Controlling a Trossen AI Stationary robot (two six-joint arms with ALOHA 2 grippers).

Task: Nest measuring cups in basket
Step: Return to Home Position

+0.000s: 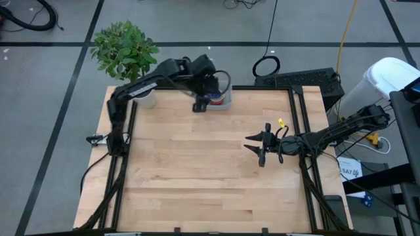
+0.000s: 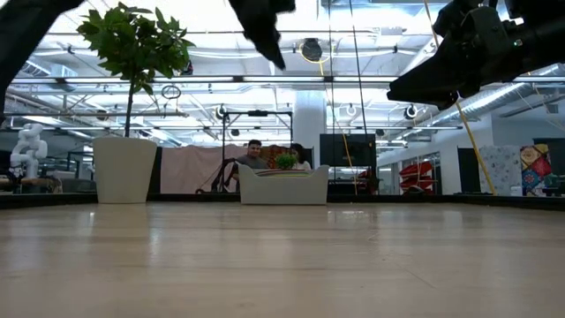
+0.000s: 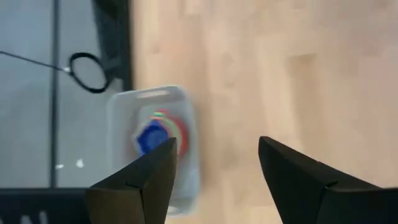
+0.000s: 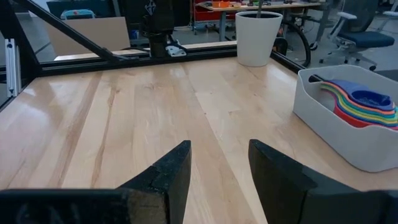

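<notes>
The basket (image 1: 223,99) stands on its base near the table's far edge, also seen as the basket (image 3: 124,118) and the basket (image 4: 348,134). The measuring cups (image 3: 155,134) sit stacked one inside another within it, a dark blue one on top and red, yellow and green rims around it; their handles (image 4: 357,102) lie together inside the basket. My left gripper (image 3: 216,146) is open and hangs above the table roughly over the basket, touching nothing. My right gripper (image 4: 219,148) is open near the table's right side, right gripper (image 1: 256,149), well apart from the basket.
A round white pot (image 4: 258,37) with a green plant (image 1: 125,49) stands at the far left corner. Bare wood lies across the table's middle and near side (image 1: 197,177). Black frame rails (image 1: 298,111) run along the table's edges. People sit in the room behind (image 2: 256,155).
</notes>
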